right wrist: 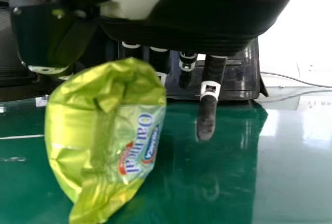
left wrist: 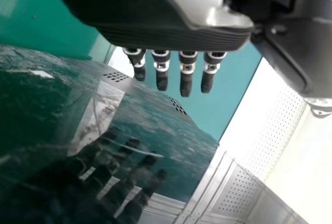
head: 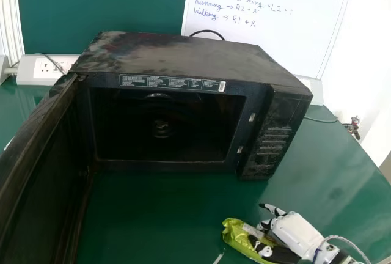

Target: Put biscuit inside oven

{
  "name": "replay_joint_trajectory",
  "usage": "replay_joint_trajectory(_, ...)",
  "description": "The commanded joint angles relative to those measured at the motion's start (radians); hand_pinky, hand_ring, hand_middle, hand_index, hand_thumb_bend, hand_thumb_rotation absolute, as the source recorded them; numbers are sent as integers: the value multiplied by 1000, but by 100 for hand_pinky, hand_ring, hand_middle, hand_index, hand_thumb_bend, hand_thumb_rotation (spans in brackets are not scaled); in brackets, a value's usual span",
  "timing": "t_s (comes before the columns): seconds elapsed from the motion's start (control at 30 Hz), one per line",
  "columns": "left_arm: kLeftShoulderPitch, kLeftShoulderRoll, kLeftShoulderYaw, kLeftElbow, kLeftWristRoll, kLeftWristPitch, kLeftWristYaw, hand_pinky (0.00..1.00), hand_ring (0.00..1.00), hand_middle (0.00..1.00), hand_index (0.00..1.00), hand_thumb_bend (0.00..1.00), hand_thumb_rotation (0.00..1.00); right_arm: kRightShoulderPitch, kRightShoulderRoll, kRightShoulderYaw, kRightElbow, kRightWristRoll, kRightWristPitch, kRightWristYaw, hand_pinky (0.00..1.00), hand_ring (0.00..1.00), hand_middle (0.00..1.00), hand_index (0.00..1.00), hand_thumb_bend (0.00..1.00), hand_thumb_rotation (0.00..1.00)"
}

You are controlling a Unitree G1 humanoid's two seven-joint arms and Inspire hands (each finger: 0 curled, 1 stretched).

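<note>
My right hand (head: 297, 233) is low at the right in the head view, in front of the oven, pinching the green biscuit packet (head: 234, 234) between thumb and fingers. In the right wrist view the crinkled packet (right wrist: 91, 125) hangs at my right hand (right wrist: 207, 117), covering part of its fingers; one finger points straight down beside it. The black oven (head: 177, 53) stands with its door (head: 40, 178) swung wide to the left and its cavity in view. My left hand (left wrist: 185, 79) has straight fingers and holds nothing, near a dark glossy surface (left wrist: 171, 167) that mirrors them.
The oven's control side (head: 275, 139) stands between its cavity and the right part of the green table (head: 342, 166). Behind are a whiteboard (head: 287, 32) and a socket box (head: 46, 68). A cable crosses the table at the right, behind the oven.
</note>
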Motion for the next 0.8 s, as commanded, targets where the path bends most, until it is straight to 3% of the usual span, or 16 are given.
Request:
replay_joint_trajectory(0.0, 11, -1, -7, -21, -7, 2, 6, 100, 99, 98, 99, 88, 87, 25, 12, 16, 8, -16, -25, 15, 21, 28, 39, 49, 53, 0)
replay_joint_trajectory(0.23, 10, 0, -5, -18, -12, -1, -1, 100, 100, 98, 100, 88, 87, 22, 9, 15, 11, -14, -30, 25, 22, 28, 39, 49, 53, 0)
replay_joint_trajectory(0.53, 9, 3, -3, -20, -12, 1, 3, 100, 100, 98, 100, 88, 87, 24, -20, 17, -30, -23, -9, 90, 30, 38, 44, 52, 53, 1)
replay_joint_trajectory(0.6, 7, 2, -4, -19, -14, 0, 2, 100, 100, 98, 100, 88, 88, 24, -24, 18, -37, -22, -8, 103, 31, 39, 47, 50, 53, 12)
replay_joint_trajectory(0.63, 7, 2, -4, -18, -15, 0, 1, 100, 100, 98, 100, 88, 87, 25, -26, 18, -45, -18, 1, 118, 32, 40, 49, 52, 76, 14)
replay_joint_trajectory(0.67, 6, 1, -4, -19, -16, 0, 2, 100, 100, 98, 100, 88, 87, 25, -26, 20, -50, -19, 8, 127, 33, 42, 50, 54, 88, 16)
replay_joint_trajectory(0.7, 7, 1, -4, -20, -17, 1, 2, 100, 99, 98, 100, 88, 87, 25, -26, 20, -54, -20, 14, 134, 34, 43, 51, 55, 95, 18)
replay_joint_trajectory(0.77, 8, 1, -4, -23, -15, 2, 6, 100, 100, 98, 100, 88, 87, 21, -23, 21, -54, -31, 14, 131, 35, 45, 52, 56, 99, 19)
